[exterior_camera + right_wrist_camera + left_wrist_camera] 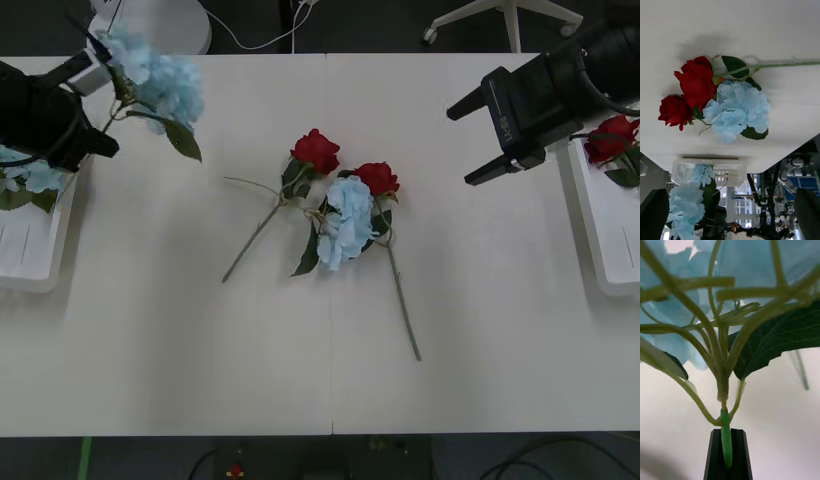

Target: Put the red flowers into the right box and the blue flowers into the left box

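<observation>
Left gripper (727,455): clamped on blue flower (160,80) stem, beside left box (30,262). Right gripper (480,140): fingers wide, near right box (610,250).

Even, bright overhead light; tabletop (330,380) near white, no glare. Shadows soft, faint beside central flowers. Front view sharp, edges slightly dim. Right wrist view: roses (692,93) sharp with diffuse shadow on tabletop; background room softer. Left wrist view: stem (726,442) sharp, blue petals (752,266) close, blurred, backlit.
</observation>
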Robot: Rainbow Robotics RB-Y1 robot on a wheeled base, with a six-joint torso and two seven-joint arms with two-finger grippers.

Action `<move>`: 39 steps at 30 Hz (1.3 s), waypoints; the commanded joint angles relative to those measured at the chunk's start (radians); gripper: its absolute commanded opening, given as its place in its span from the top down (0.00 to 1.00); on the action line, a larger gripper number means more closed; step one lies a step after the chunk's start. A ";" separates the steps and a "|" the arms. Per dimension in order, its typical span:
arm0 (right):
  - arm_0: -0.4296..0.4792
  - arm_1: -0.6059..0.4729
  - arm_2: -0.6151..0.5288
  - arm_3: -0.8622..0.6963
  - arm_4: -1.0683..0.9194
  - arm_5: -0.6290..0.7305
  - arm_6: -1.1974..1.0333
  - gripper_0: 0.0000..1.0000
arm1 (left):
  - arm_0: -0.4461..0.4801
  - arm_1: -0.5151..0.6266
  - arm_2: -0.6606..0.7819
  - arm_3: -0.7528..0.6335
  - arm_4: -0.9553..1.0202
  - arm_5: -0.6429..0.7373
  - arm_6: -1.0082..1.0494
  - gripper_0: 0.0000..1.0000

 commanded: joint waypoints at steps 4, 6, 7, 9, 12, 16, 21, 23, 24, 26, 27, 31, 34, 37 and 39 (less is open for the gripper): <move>-0.043 0.028 0.112 -0.153 0.031 -0.100 -0.239 0.04 | 0.011 0.004 0.155 0.416 0.010 -0.066 0.008 1.00; -0.042 0.037 0.131 -0.191 0.064 -0.130 -0.294 0.04 | 0.011 -0.001 0.195 0.507 0.001 -0.088 0.008 1.00; -0.042 0.048 0.137 -0.210 0.089 -0.140 -0.321 0.04 | 0.011 0.001 0.215 0.546 -0.005 -0.091 0.012 1.00; -0.043 0.063 0.137 -0.224 0.120 -0.140 -0.344 0.04 | 0.011 0.014 0.229 0.591 -0.006 -0.091 0.022 1.00; -0.042 0.075 0.138 -0.225 0.133 -0.138 -0.335 0.04 | 0.012 0.059 0.227 0.615 -0.032 -0.091 0.106 1.00; -0.042 0.078 0.168 -0.241 0.152 -0.123 -0.091 0.04 | 0.051 0.097 0.222 0.620 -0.121 -0.089 0.241 1.00; -0.042 0.082 0.210 -0.230 0.250 -0.089 0.423 0.04 | 0.110 0.088 0.222 0.628 -0.209 -0.046 0.408 1.00; -0.042 0.085 0.220 -0.221 0.310 -0.089 0.604 0.04 | 0.127 0.067 0.222 0.632 -0.238 -0.026 0.436 1.00; -0.042 0.089 0.221 -0.213 0.334 -0.089 0.666 0.04 | 0.133 0.054 0.222 0.634 -0.255 -0.013 0.448 1.00; -0.042 0.095 0.223 -0.201 0.380 -0.089 0.788 0.05 | 0.143 0.030 0.222 0.637 -0.292 0.006 0.474 1.00; -0.042 0.100 0.223 -0.198 0.417 -0.089 0.892 0.04 | 0.150 0.005 0.222 0.642 -0.322 0.023 0.497 1.00; -0.042 0.117 0.223 -0.194 0.485 -0.091 1.056 0.04 | 0.153 -0.050 0.222 0.649 -0.388 0.050 0.551 1.00; -0.042 0.141 0.223 -0.187 0.531 -0.091 1.144 0.04 | 0.155 -0.087 0.224 0.660 -0.434 0.075 0.571 1.00; -0.042 0.177 0.223 -0.159 0.577 -0.091 1.240 0.04 | 0.172 -0.111 0.222 0.688 -0.442 0.119 0.559 0.87; -0.042 0.201 0.224 -0.136 0.604 -0.091 1.292 0.04 | 0.189 -0.113 0.222 0.691 -0.441 0.153 0.540 0.30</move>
